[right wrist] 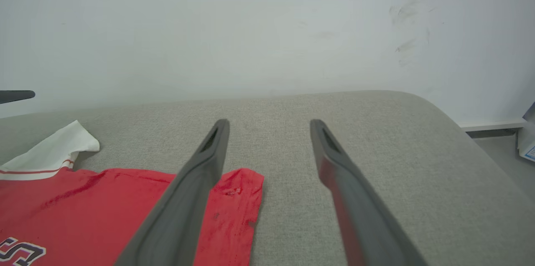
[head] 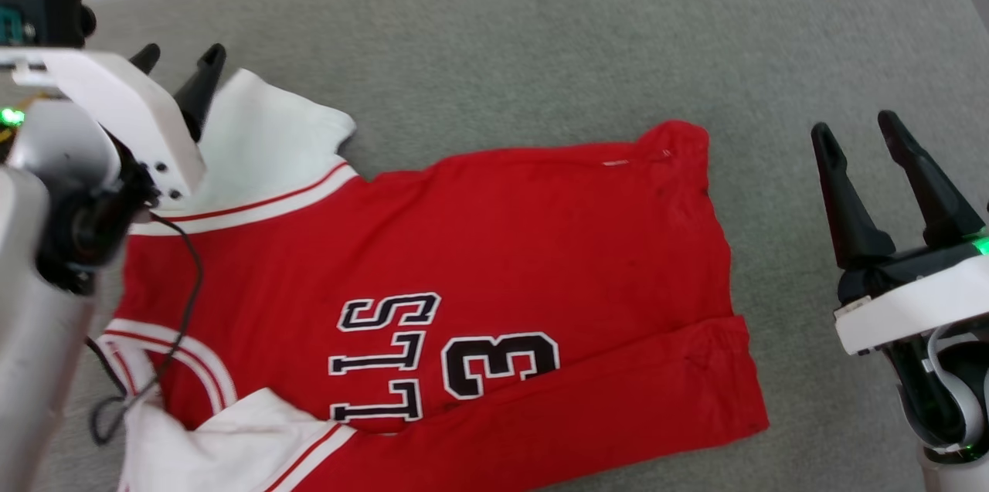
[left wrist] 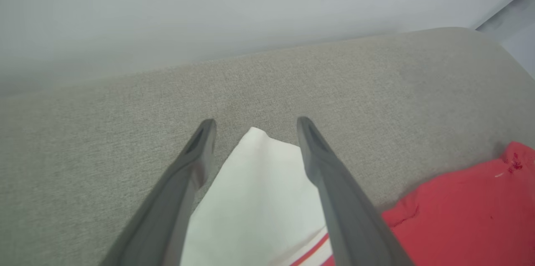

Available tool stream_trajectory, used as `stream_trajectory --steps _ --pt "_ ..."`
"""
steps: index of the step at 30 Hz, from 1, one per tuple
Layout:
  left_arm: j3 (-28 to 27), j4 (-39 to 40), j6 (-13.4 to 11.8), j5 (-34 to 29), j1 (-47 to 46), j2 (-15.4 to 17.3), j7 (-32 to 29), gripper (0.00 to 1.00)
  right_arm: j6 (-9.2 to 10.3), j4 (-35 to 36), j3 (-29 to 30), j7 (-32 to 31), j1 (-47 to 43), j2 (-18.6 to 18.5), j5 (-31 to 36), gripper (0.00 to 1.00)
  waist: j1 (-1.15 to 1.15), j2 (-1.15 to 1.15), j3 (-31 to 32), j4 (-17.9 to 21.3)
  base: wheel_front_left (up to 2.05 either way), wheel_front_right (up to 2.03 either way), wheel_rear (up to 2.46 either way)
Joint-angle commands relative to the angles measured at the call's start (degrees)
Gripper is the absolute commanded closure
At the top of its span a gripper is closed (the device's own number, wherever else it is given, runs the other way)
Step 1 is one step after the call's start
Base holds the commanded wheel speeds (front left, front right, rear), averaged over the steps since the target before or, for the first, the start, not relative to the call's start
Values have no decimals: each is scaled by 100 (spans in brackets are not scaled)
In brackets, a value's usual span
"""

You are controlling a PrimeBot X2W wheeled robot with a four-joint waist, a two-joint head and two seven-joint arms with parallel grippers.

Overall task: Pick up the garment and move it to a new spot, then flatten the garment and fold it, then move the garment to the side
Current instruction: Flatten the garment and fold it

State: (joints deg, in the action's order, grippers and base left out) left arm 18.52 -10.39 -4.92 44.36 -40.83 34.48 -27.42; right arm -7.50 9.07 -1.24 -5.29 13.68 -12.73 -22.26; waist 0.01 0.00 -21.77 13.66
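A grey woven padded surface (head: 541, 36) fills most of the scene, with a plain pale wall (right wrist: 250, 28) behind its far edge.

One garment (head: 494, 245) lies on this surface: a red jersey spread out sideways, with its collar end toward the robot's left and its hem end toward the right. The long edge nearest the robot is folded over, making a red strip on top of the body. Three black, white-outlined letters, L, L and S, and one numeral 3 show on the red cloth, turned on their side.

The jersey has two white short sleeves, each with red and white striped trim. The far sleeve (head: 263, 137) lies flat at the upper left. The near sleeve (head: 232, 438) is rumpled at the lower left and folded onto the body.

There are two grippers, each with two long dark fingers. The left gripper (head: 179, 63) is at the far sleeve with its fingers spread apart. From its wrist camera, the sleeve's corner lies between them. The fingers do not touch the cloth.

A thin black cable (head: 185, 299) hangs from the left arm over the collar end.

The right gripper (head: 854, 125) is over bare surface beside the hem end, clear of the garment. Its fingers are also apart and hold nothing.
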Motion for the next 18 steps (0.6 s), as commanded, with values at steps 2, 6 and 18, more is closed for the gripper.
stream_trajectory --steps 2,6,18 --pt "109 -197 123 104 -324 149 -531 0 2 -15 -72 10 136 53 -37 0 -1 0 -369 358 0 0 0" --pt "303 -574 229 259 -733 467 -1664 0 1 -78 -201 85 230 90 -106 0 -1 0 -559 543 0 0 0" --pt "522 -1229 -108 611 -507 616 -3045 100 2 -425 -410 207 318 105 -454 0 -1 0 -840 787 0 0 0"
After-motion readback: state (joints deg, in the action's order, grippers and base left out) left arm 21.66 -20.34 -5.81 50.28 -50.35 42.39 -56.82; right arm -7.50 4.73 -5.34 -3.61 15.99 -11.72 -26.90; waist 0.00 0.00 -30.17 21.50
